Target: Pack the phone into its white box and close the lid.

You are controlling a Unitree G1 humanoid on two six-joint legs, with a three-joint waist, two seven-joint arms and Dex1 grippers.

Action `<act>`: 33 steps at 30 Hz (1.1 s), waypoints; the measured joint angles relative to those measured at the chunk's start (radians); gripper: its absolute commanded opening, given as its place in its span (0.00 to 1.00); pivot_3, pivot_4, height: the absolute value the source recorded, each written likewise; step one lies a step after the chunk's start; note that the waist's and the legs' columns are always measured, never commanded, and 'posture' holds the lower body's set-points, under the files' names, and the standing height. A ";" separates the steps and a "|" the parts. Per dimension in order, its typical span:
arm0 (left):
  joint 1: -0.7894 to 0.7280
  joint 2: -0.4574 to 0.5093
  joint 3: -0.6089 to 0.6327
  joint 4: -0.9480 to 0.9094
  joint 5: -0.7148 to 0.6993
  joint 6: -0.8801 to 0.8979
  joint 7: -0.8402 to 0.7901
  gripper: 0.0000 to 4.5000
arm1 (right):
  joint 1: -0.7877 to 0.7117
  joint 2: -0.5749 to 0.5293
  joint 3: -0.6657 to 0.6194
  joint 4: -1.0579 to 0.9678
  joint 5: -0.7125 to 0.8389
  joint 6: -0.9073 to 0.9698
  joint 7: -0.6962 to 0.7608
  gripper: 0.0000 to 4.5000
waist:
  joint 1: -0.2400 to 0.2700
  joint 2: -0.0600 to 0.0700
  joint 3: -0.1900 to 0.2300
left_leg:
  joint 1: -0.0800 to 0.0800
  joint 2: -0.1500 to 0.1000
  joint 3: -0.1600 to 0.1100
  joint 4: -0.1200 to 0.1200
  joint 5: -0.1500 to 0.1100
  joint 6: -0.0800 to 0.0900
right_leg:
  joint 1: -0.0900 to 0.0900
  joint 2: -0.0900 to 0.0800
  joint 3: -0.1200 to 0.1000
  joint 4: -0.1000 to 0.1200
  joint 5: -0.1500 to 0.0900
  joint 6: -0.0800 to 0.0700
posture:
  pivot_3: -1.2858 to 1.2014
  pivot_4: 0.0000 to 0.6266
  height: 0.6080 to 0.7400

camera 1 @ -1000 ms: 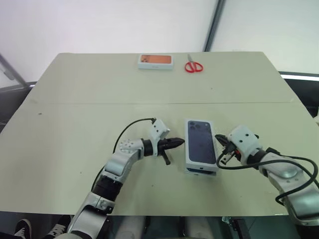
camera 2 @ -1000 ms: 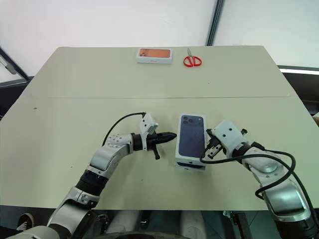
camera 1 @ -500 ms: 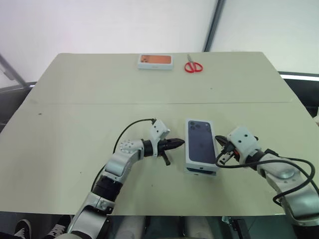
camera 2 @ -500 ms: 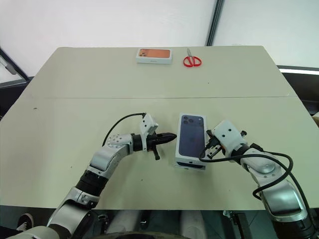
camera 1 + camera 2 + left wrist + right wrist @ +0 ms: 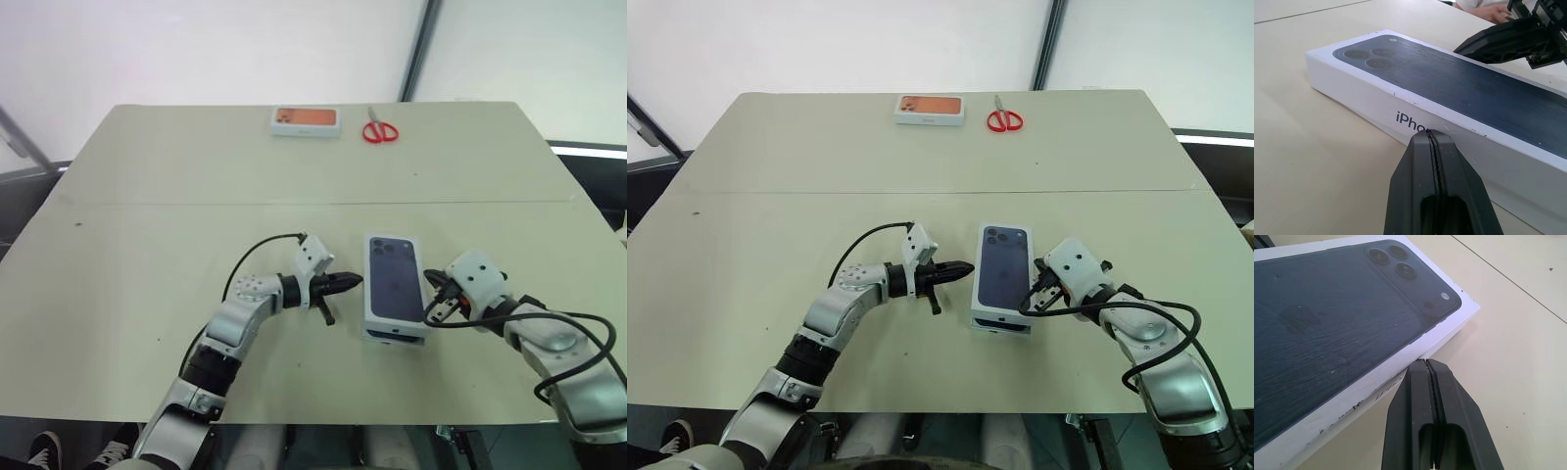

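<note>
On the near half of the beige worktop the lid lies face up, its dark blue phone picture on top, not fully down over the white box, so that the phone in its tray can still be seen at the near end. The 2 arms flank it. Just off its left long side hangs the left gripper, fingers pressed together, empty, the tip aimed at the lid's side wall; whether it touches the wall cannot be told. By the right long side sits the right gripper, its fingers likewise pressed together with nothing between them, the tip close to the lid's lower edge. At the far edge of the worktop lie a white box with orange picture and, just beside it on the right, red scissors, both well apart from the arms.
</note>
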 measured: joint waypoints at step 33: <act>0.050 0.057 -0.002 -0.120 -0.030 0.084 -0.029 0.00 | 0.078 -0.002 -0.024 -0.087 0.033 0.021 0.052 0.00 | -0.001 0.000 0.000 | 0.000 0.000 0.000 0.000 0.000 0.000 | 0.000 0.000 0.000 0.000 0.000 0.000 | 0.52 0.24 1.00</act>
